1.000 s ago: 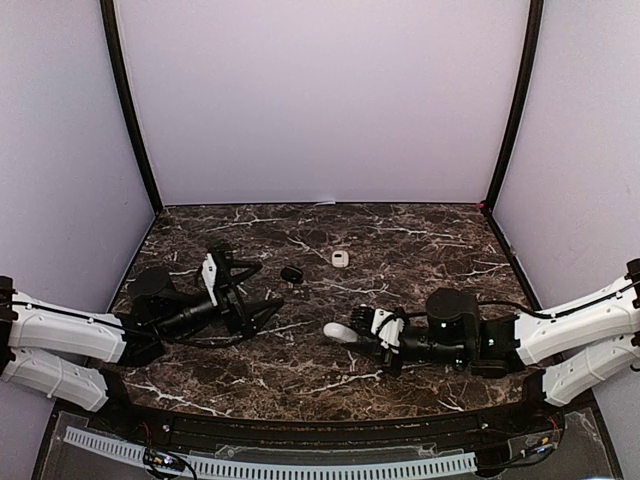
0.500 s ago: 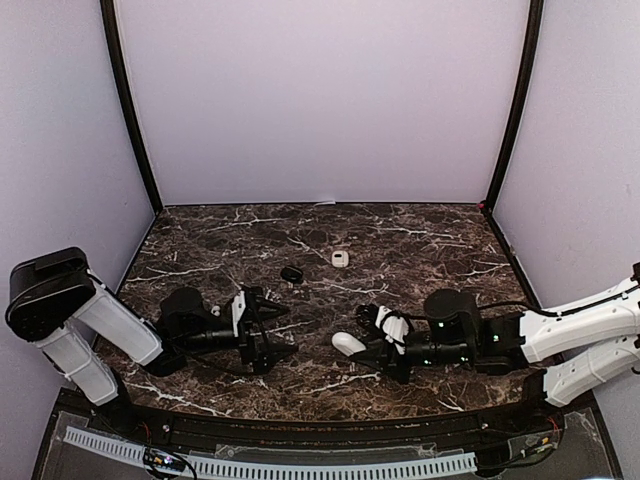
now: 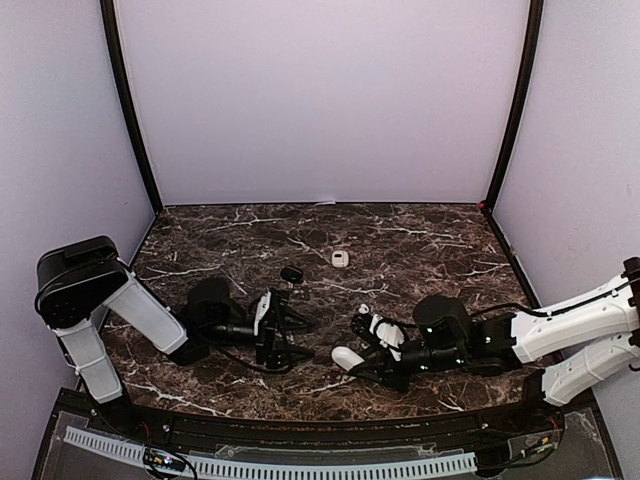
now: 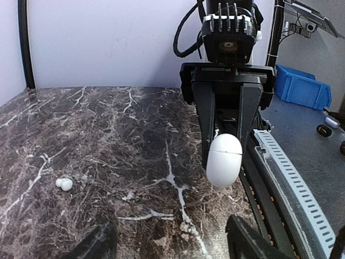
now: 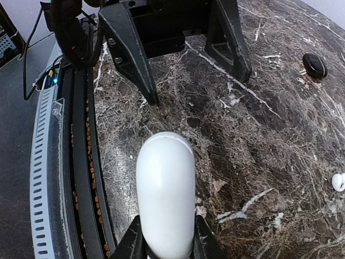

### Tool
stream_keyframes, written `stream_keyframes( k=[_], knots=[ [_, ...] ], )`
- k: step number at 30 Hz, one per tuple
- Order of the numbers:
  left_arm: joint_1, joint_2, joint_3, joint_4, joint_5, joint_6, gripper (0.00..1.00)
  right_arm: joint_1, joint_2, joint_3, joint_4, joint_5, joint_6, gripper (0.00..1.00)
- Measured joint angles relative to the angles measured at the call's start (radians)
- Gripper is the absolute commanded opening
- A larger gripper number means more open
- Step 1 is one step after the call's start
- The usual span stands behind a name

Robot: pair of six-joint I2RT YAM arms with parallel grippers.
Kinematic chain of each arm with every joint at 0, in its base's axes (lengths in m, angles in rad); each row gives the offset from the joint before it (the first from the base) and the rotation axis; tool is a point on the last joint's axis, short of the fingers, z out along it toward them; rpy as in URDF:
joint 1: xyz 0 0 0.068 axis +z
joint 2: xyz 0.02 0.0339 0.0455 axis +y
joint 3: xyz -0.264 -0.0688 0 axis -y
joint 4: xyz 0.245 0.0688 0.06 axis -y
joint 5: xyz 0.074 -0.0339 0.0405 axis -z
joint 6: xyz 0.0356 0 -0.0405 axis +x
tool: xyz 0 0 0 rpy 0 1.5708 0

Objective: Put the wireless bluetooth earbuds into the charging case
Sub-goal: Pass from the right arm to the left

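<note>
1. Right gripper point(image 5: 166, 240) is clamped on a closed white case point(image 5: 165, 183), with one finger on each side of its near end.
2. The case's long axis runs straight out along those fingers. Its rounded free end points toward the left gripper point(image 4: 172, 245), low over the marble table point(image 4: 108, 135).
3. The left gripper's jaws stand spread with nothing between them. They face the case and are apart from it.
4. One white earbud point(image 4: 64, 184) lies on the table, outside both sets of fingers.
5. It looks two-lobed. Its long axis runs roughly across the left wrist view, with the larger lobe to the right, and finer detail is too small to tell.
6. In the right wrist view it sits at the right edge, on the far side of the held case and not touching it.
7. A black case point(image 3: 291, 273) and a small white object point(image 3: 340, 258) lie farther back.
</note>
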Motion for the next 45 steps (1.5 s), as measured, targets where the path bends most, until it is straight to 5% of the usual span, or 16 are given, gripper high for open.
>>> stream_keyframes(
  k=[5, 29, 37, 43, 45],
  knots=[
    [-0.008, 0.037, 0.019, -0.025, 0.030, 0.008, 0.58, 0.000, 0.045, 0.030, -0.001, -0.017, 0.000, 0.15],
    [-0.066, 0.053, 0.039, -0.094, 0.075, 0.093, 0.51, 0.000, 0.212, 0.164, 0.000, -0.025, -0.026, 0.13],
    [-0.066, 0.053, 0.039, -0.099, 0.072, 0.098, 0.26, 0.000, 0.226, 0.174, -0.001, -0.041, -0.028, 0.13],
    [-0.066, 0.052, 0.039, -0.117, 0.076, 0.100, 0.26, 0.000, 0.237, 0.183, -0.014, -0.046, -0.047, 0.14],
    [-0.066, 0.051, 0.039, -0.122, 0.076, 0.100, 0.39, 0.000, 0.238, 0.187, -0.021, -0.047, -0.048, 0.14]
  ],
)
